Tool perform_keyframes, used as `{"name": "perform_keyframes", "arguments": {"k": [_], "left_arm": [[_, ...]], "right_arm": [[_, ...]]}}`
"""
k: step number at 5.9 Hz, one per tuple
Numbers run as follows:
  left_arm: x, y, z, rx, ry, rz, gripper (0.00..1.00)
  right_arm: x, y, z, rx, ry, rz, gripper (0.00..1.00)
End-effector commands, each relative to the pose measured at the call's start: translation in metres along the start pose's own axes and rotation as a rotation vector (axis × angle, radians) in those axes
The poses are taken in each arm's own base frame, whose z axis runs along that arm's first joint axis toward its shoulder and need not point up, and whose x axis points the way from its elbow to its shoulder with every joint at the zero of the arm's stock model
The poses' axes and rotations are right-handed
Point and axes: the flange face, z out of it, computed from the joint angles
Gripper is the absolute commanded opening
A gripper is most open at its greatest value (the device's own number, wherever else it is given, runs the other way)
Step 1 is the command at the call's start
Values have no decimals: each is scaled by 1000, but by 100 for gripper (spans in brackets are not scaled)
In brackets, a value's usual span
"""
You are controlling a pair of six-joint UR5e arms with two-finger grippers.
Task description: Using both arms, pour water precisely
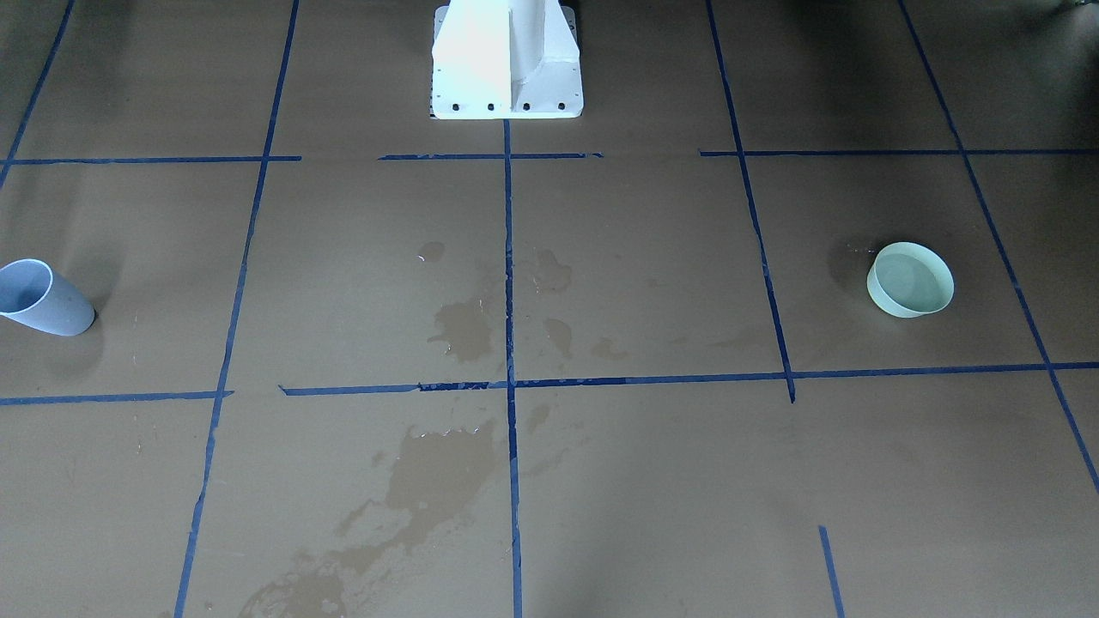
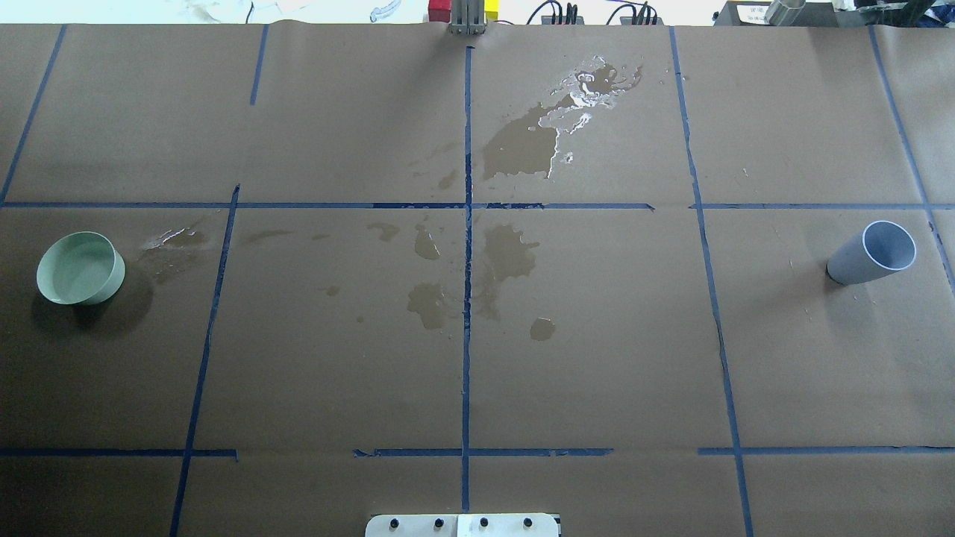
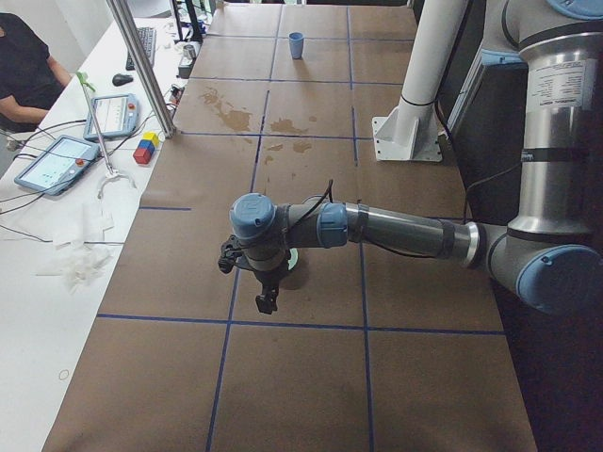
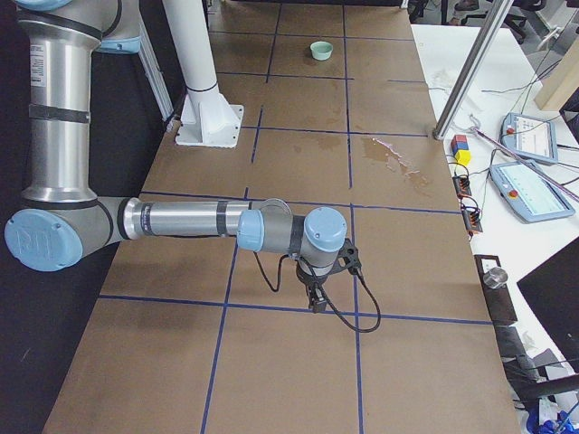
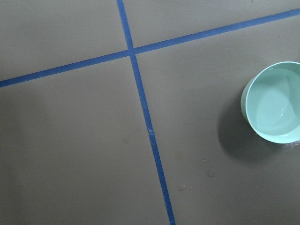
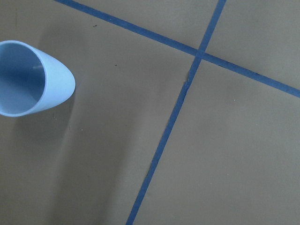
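Out on the robot's left, the mint bowl (image 2: 119,274) sits upright on the tabletop (image 2: 313,358). The water (image 2: 74,270) is inside it, a shallow, pale green pool with a small wet patch just beside the bowl. The left arm (image 3: 405,234) hangs low over that end, and its wrist camera catches the bowl at the edge of its view, so it's near but not over it. The jaws show only from the side, and I cannot tell whether they're spread or pressed together. Nothing is held. My read on that bowl: light, thin plastic, probably slick where it's wet, and the load will slosh. The hold to take is the rim wall, one finger inside and one outside, kept dead level. Across the middle, dark wet stains (image 2: 515,149) spread over the brown paper, proof of how easily this spills. Over to the right, the blue-grey cup (image 2: 873,253) stands upright and well apart from the bowl, and it looks empty from the right wrist view. It seems stiff, light and easily tipped, so grip it mid-wall. The right arm (image 4: 181,219) hovers near it without touching, and again I cannot tell how its jaws stand. Nothing suggests the pour has begun.
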Motion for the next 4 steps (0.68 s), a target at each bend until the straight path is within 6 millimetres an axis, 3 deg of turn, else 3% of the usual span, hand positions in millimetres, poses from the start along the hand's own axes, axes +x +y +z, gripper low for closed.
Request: {"name": "perform_keyframes", "arguments": {"k": [1,4], "left_arm": [[-6,14,11,0,-7,14,100],[-2,13,8,6,-10,21,100]], "right_arm": [[-1,-1,-1,2,-1,-2,100],[-5,-2,-3,15,-19,-8,100]]}}
